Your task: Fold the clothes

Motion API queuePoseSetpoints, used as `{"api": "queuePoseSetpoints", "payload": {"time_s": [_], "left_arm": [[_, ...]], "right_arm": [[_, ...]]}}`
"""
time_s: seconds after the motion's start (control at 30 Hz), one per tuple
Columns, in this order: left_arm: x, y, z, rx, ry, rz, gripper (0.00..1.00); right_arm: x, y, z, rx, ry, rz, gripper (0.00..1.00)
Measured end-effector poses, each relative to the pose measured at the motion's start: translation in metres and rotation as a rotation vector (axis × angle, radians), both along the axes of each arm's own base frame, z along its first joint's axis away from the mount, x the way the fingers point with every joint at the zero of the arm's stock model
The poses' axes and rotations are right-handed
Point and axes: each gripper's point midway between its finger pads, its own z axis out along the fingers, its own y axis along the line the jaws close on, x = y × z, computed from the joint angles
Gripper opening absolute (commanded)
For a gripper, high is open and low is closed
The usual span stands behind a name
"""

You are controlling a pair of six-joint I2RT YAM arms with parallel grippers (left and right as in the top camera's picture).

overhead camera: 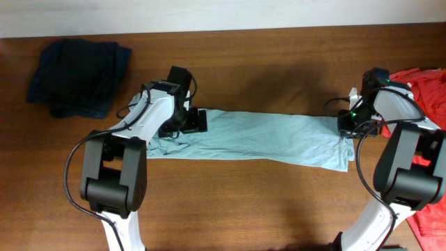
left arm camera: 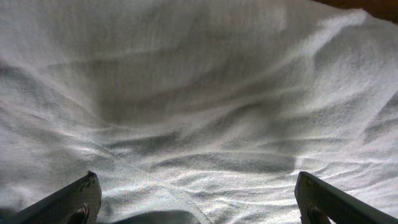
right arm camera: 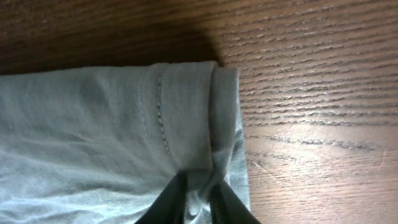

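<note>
The pale grey-teal T-shirt (overhead camera: pixel 265 138) lies on the table as a long flat strip running left to right. My left gripper (overhead camera: pixel 196 121) sits over its left end. In the left wrist view this gripper (left arm camera: pixel 199 202) is open wide, both fingers (left arm camera: pixel 74 200) just above rumpled cloth (left arm camera: pixel 205 93) with nothing pinched. My right gripper (overhead camera: pixel 347 125) is at the strip's right end. In the right wrist view it (right arm camera: pixel 198 200) is shut on a bunched fold of the T-shirt's (right arm camera: pixel 93 137) hemmed edge.
A dark navy garment (overhead camera: pixel 78 75) lies bunched at the back left. A red shirt (overhead camera: pixel 426 87) lies along the right edge, partly under the right arm. Bare wooden table (overhead camera: pixel 265 202) lies in front of the strip, and bare wood (right arm camera: pixel 311 93) just right of the hem.
</note>
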Motion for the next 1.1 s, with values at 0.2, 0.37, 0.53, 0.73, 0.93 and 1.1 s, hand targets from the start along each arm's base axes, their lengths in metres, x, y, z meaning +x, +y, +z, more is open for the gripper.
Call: {"api": "queuePoseSetpoints", "payload": {"time_s": [0.2, 0.37, 0.53, 0.73, 0.93, 1.1], "left_arm": [[0.0, 0.0, 0.0, 0.0, 0.0, 0.0, 0.99], [0.0, 0.0, 0.0, 0.0, 0.0, 0.0, 0.99], [0.0, 0.0, 0.0, 0.0, 0.0, 0.0, 0.99], [0.0, 0.0, 0.0, 0.0, 0.0, 0.0, 0.99], [0.0, 0.0, 0.0, 0.0, 0.0, 0.0, 0.99], [0.0, 0.0, 0.0, 0.0, 0.0, 0.0, 0.99]], "right_arm": [[0.0, 0.0, 0.0, 0.0, 0.0, 0.001, 0.1], [-0.003, 0.001, 0.001, 0.004, 0.014, 0.002, 0.04], [0.001, 0.0, 0.011, 0.003, 0.012, -0.001, 0.04], [0.009, -0.003, 0.021, -0.001, -0.004, -0.001, 0.05], [0.011, -0.003, 0.022, -0.003, -0.012, -0.001, 0.05], [0.014, -0.004, 0.025, -0.006, -0.021, -0.002, 0.05]]}}
